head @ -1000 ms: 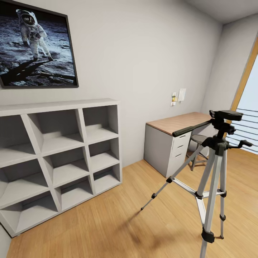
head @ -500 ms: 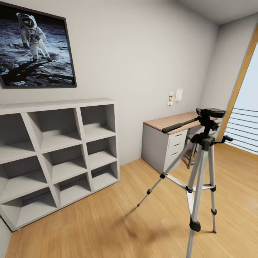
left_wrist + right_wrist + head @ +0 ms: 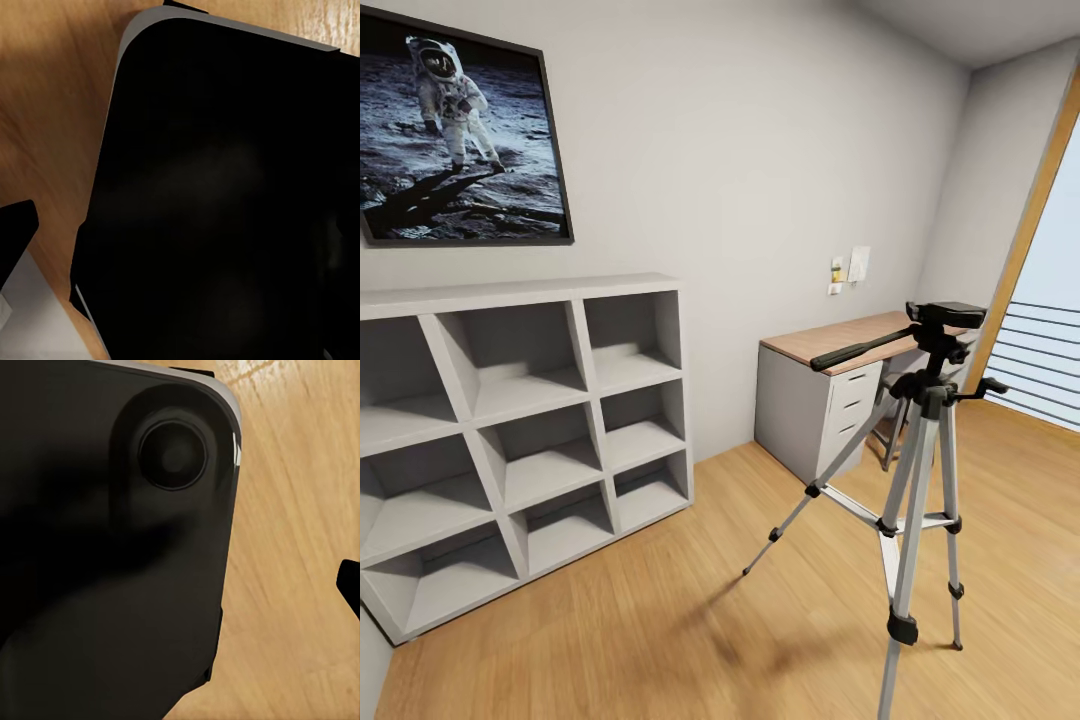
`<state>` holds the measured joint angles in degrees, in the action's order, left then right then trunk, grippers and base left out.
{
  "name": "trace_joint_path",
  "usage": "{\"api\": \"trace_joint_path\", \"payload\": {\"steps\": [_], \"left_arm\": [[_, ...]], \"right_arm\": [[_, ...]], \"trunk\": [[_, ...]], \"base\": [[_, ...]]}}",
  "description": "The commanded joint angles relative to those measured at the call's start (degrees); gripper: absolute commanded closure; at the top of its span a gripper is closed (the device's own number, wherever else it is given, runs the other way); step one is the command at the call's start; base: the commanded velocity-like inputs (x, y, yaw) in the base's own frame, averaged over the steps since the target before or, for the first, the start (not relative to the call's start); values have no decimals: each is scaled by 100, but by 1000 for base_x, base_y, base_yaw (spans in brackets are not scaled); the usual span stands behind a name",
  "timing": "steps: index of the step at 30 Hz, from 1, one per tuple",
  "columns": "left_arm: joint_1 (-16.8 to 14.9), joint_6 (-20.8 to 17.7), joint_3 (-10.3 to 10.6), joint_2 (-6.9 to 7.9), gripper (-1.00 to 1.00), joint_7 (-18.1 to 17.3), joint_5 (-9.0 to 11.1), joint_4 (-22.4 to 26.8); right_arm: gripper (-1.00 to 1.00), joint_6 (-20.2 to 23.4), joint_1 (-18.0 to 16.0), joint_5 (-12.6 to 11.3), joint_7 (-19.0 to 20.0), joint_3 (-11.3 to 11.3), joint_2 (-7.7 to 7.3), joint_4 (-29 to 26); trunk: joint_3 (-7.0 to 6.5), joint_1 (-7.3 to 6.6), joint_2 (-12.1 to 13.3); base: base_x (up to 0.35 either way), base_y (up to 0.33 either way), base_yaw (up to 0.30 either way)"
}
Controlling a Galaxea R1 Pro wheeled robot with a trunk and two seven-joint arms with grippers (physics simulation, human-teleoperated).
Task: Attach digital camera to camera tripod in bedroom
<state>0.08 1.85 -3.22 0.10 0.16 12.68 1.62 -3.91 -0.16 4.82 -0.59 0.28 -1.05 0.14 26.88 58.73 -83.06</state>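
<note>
The camera tripod [image 3: 922, 470] stands on the light wood floor [image 3: 660, 620] at the right of the head view. Its silver legs are spread, and its black pan head [image 3: 945, 314] is bare on top. The side handle [image 3: 860, 351] points left towards the desk. The digital camera is out of view. In the left wrist view a black and grey-white piece [image 3: 16, 247] shows at the picture's edge beside a large black body of the robot [image 3: 225, 195]. The right wrist view has a black tip [image 3: 351, 582] at its edge over the floor.
A grey open-cell shelf unit [image 3: 520, 292] stands along the left wall under a framed astronaut picture [image 3: 460, 140]. A wood-topped desk with drawers [image 3: 830, 342] and a stool [image 3: 890, 430] stand behind the tripod. A railing [image 3: 1045, 370] is at far right.
The whole head view has shifted: the tripod now looks smaller and further left than a second ago, as do shelf and desk. Since half a second ago almost nothing differs.
</note>
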Motion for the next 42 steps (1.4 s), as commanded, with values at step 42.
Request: {"api": "trace_joint_path", "payload": {"steps": [42], "left_arm": [[2,9,-28,-2,-100,2,6,5]], "right_arm": [[-100,-49,-2,10,-7,-54,2,1]], "trunk": [[5,0,-2]], "base": [[0,0,-180]]}}
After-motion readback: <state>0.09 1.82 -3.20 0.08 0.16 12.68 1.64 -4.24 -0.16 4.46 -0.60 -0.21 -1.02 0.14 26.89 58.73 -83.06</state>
